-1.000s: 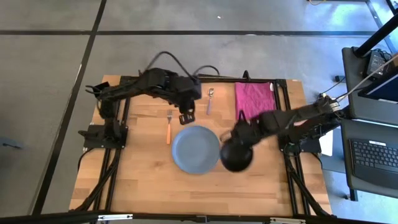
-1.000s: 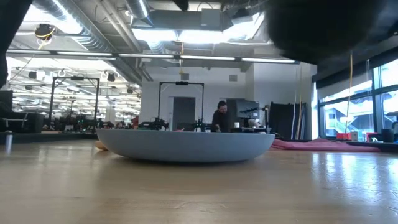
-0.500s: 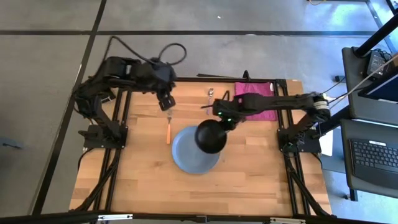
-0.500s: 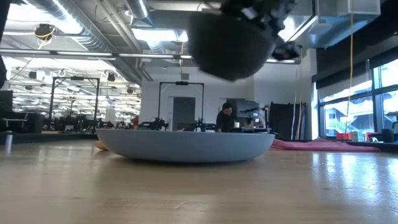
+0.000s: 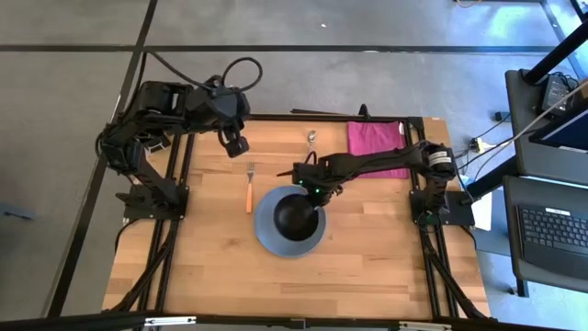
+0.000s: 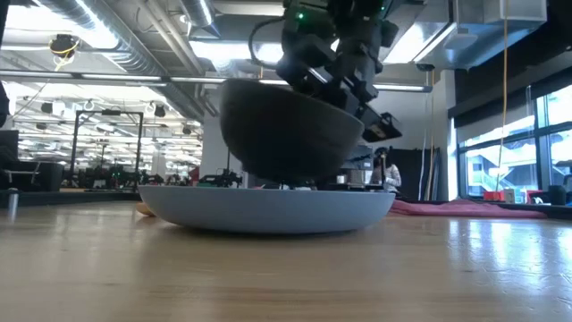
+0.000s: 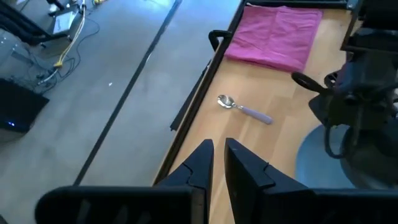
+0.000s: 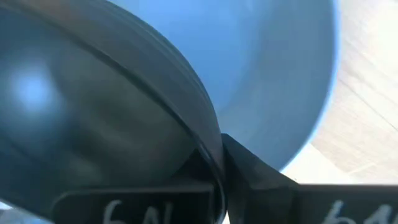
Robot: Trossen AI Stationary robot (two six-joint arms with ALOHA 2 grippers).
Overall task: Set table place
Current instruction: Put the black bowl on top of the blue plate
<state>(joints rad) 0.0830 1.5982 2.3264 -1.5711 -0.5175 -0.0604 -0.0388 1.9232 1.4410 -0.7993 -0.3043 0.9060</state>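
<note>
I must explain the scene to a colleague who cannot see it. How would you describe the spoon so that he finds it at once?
Start at the pink cloth on the table's far edge. Just beside it, toward the left arm, lies the spoon; its purple handle distinguishes it from the orange-handled fork.

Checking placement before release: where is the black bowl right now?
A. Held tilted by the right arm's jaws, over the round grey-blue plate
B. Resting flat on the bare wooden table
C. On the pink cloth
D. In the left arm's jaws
A: the low view shows the black bowl tilted over the round grey-blue plate, its rim pinched by the right gripper.
</note>
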